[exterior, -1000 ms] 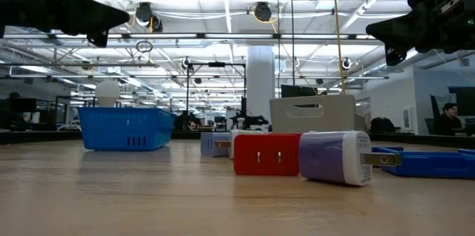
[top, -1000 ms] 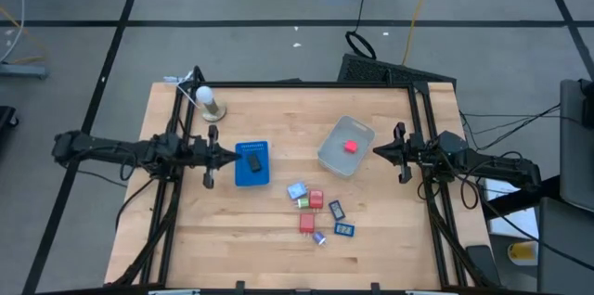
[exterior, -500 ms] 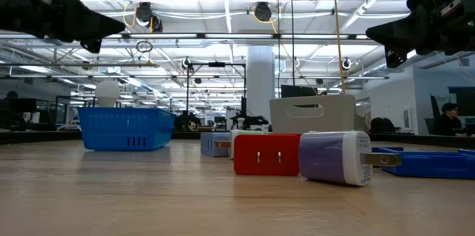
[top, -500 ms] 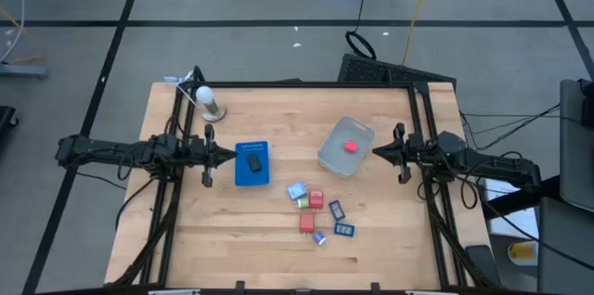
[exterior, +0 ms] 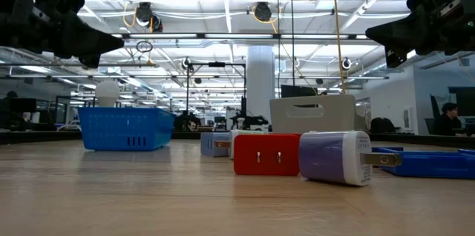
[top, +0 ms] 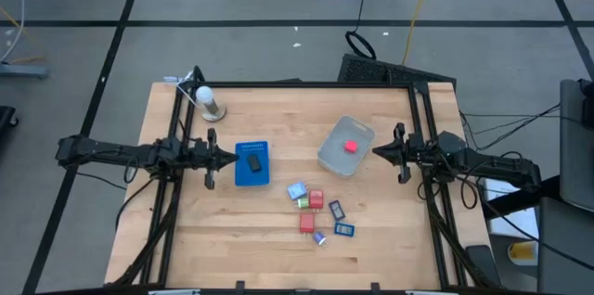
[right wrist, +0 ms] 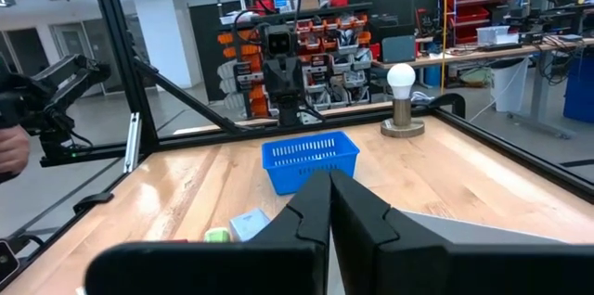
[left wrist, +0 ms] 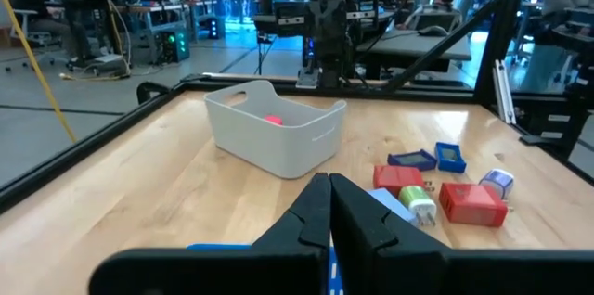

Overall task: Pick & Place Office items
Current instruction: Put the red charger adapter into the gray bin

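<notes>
Bench, wooden, viewed from above, near edge to far.

- Loose office items: seven or so small pieces clustered near the front middle, red, dark blue, light blue, green and one purple-tipped. None sorted; judged the bulk of the work left.
- Blue basket: left of centre, holding one black piece. Judged placed.
- Grey tub: right of centre, holding one red piece. Judged placed.
- Left hand: fingers closed together, empty, hovering just left of the basket.
- Right hand: fingers closed together, empty, beside the tub's right rim.
- White bulb on stand: far left corner, apart from the rest.
</notes>
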Controlling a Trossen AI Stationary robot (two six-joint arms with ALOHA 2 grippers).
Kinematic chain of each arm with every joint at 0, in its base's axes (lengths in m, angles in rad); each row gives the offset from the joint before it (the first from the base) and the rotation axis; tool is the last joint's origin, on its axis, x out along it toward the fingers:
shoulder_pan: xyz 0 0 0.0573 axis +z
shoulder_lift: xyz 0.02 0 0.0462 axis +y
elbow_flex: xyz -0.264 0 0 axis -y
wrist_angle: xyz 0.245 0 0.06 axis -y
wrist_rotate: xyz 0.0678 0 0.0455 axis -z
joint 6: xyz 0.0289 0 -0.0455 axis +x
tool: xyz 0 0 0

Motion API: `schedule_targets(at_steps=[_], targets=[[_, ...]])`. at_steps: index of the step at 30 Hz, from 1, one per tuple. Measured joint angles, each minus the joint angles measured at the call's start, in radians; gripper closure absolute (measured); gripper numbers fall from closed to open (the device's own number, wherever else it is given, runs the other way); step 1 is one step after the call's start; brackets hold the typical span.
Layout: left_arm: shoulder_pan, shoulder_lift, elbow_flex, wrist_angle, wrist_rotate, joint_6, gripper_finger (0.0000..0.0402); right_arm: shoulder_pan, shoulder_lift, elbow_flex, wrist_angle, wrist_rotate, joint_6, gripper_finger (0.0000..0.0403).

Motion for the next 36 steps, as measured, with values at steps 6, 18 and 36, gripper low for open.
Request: schedule_targets(at_steps=[6,18,36], targets=[[0.0,0.001,0.0,0.001,-0.027,-0.001,0.04,0.0,0.0,0.0,0.0,0.0,-0.001,0.0403],[0.0,0.004,0.001,-0.001,-0.085,-0.044,0.0381,0.0,0.0,0.0,0.011,0.075,0.0,0.0403],[0.0,0.004,0.002,-0.01,-0.087,-0.067,0.038,0.048,0.395,0.204,0.059,0.071,-0.055,0.0403]])
